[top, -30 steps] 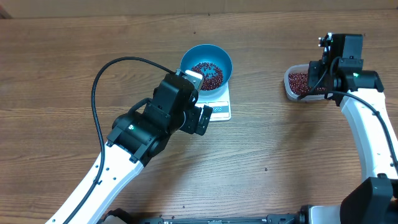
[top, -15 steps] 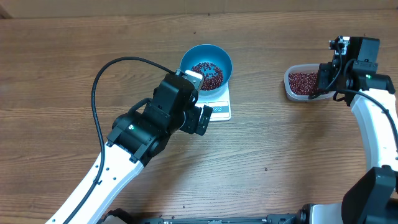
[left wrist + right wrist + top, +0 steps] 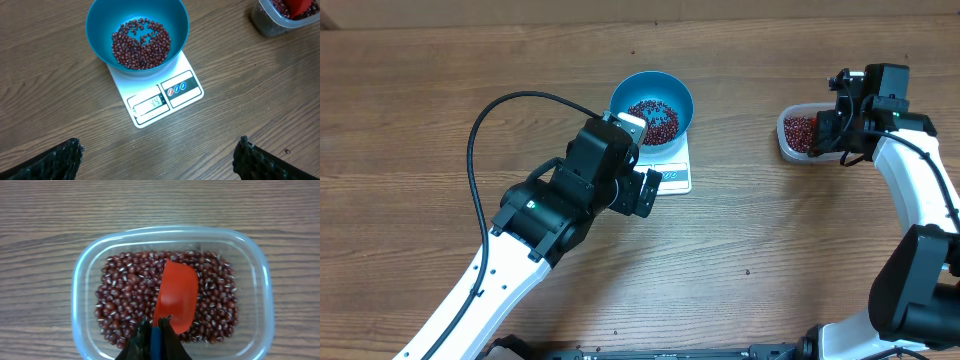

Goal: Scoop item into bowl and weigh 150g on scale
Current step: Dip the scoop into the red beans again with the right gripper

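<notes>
The sky-blue bowl (image 3: pixel 652 92) stands on the white scale (image 3: pixel 676 180) and holds a layer of dark red beans (image 3: pixel 654 118). The left wrist view shows the bowl (image 3: pixel 100 22), its beans (image 3: pixel 141 44) and the scale (image 3: pixel 172 102) with its display lit. My left gripper (image 3: pixel 159 147) hangs open above bare table in front of the scale. My right gripper (image 3: pixel 154 330) is shut on the blue handle of an orange-red scoop (image 3: pixel 175 296). The scoop lies on the beans (image 3: pixel 120 287) in the clear container (image 3: pixel 80 285), with no beans on its face.
The clear container (image 3: pixel 794 135) sits at the right, well apart from the scale, with my right gripper (image 3: pixel 840 130) above its right half. My left arm (image 3: pixel 560 200) and its black cable (image 3: pixel 480 130) cover the table's centre-left. Bare wood lies between scale and container.
My right arm swung right, then came back left over the container, with the scoop still in its grip. The left arm, bowl and scale have not moved.
</notes>
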You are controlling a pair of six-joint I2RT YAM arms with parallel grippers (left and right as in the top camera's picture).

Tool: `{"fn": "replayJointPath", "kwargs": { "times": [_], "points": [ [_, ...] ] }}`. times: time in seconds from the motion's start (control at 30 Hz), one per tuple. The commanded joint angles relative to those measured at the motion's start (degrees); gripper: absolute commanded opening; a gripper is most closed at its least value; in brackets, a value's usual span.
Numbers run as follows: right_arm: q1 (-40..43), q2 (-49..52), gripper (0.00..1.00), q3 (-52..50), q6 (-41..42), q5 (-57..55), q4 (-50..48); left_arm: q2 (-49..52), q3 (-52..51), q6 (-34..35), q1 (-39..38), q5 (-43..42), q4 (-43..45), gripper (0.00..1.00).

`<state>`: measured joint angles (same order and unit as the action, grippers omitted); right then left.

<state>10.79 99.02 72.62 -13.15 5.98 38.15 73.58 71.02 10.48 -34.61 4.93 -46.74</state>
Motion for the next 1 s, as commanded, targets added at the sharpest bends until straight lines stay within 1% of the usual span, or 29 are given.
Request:
{"fn": "replayJointPath", "kwargs": {
  "times": [0.0, 0.1, 0.3, 0.4, 0.97],
  "points": [
    [0.22, 0.33, 0.04, -0.24, -0.85, 3.39, -0.11, 0.31, 0.07, -0.2, 0.09, -0.48, 0.22, 0.99],
    [0.24, 0.35, 0.04, -0.24, -0.9, 5.75, 0.72, 0.31, 0.07, -0.2, 0.09, -0.48, 0.22, 1.0],
    [0.68, 2.34, 0.04, -0.24, -0.85, 6.49, 1.27, 0.31, 0.07, -0.2, 0.09, -0.48, 0.22, 1.0],
    [1.99, 4.28, 0.04, -0.24, -0.87, 10.69, 1.86, 0.31, 0.07, -0.2, 0.09, -0.48, 0.22, 1.0],
    [7.3, 4.31, 0.04, -0.24, -0.66, 24.96, 2.08, 0.31, 0.07, -0.2, 0.09, -0.48, 0.22, 1.0]
  ]
}}
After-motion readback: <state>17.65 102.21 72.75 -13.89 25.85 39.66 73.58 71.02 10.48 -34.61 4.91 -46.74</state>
